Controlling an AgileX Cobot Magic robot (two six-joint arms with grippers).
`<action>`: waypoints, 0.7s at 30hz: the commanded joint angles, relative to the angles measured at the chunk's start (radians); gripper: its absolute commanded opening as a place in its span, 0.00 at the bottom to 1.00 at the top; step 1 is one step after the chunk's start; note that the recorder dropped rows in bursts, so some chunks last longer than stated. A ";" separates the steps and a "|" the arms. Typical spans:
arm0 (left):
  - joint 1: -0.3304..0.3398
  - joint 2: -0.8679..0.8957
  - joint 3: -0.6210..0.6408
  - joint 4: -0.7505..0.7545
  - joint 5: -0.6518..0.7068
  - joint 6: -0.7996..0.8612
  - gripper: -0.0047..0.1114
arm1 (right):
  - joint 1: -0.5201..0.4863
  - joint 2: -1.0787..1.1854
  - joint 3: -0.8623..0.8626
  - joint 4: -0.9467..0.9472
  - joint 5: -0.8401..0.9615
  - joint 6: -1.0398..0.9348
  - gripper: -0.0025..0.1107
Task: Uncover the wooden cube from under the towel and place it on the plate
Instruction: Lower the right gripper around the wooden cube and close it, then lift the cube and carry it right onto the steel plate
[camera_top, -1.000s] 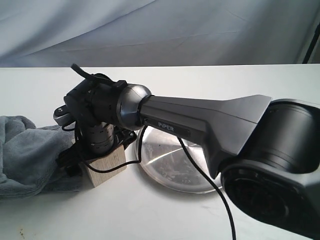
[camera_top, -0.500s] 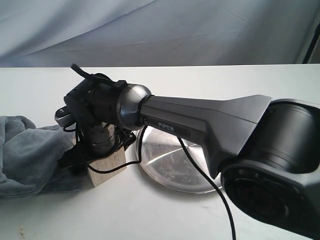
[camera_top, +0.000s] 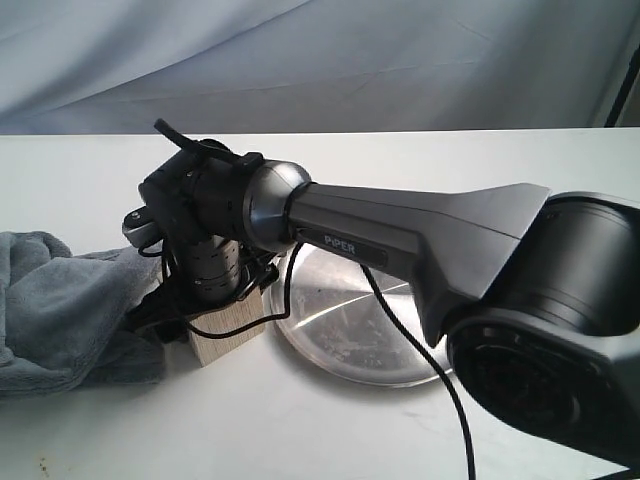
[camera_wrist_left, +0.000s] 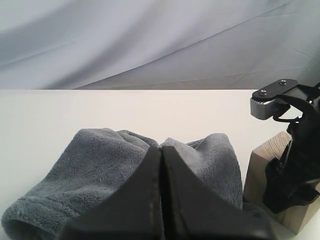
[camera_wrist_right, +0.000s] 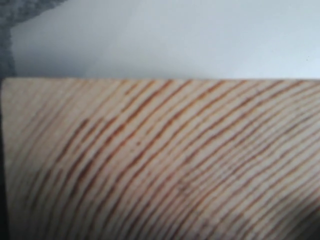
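Note:
The wooden cube (camera_top: 232, 332) stands uncovered between the towel (camera_top: 60, 300) and the plate (camera_top: 370, 330), close to the plate's left rim. My right gripper (camera_top: 210, 305) reaches across from the right and comes down over the cube, shut on it with black fingers (camera_wrist_left: 290, 175) on two opposite faces. The cube's grain (camera_wrist_right: 160, 160) fills the right wrist view. Whether the cube rests on the table I cannot tell. The grey towel (camera_wrist_left: 100, 165) lies bunched at the left. My left gripper (camera_wrist_left: 161, 150) is shut just in front of the towel, with no cloth visible between its fingers.
The white table (camera_top: 420, 160) runs back to a pale draped backdrop (camera_top: 320, 60). The right arm's thick grey link (camera_top: 420, 240) spans over the plate, and its black cable (camera_top: 420, 370) hangs across the plate's face. The left arm does not show in the exterior view.
My right gripper has shifted right toward the plate, moving the cube away from the towel's edge. The towel and the plate have stayed put.

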 joint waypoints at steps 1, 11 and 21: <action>0.003 -0.004 0.005 -0.005 -0.011 -0.004 0.04 | -0.009 -0.032 -0.005 -0.019 0.022 -0.036 0.17; 0.003 -0.004 0.005 -0.005 -0.011 -0.002 0.04 | -0.009 -0.115 -0.005 -0.018 0.016 -0.076 0.09; 0.003 -0.004 0.005 -0.005 -0.011 -0.005 0.04 | -0.009 -0.157 -0.005 -0.023 0.035 -0.088 0.09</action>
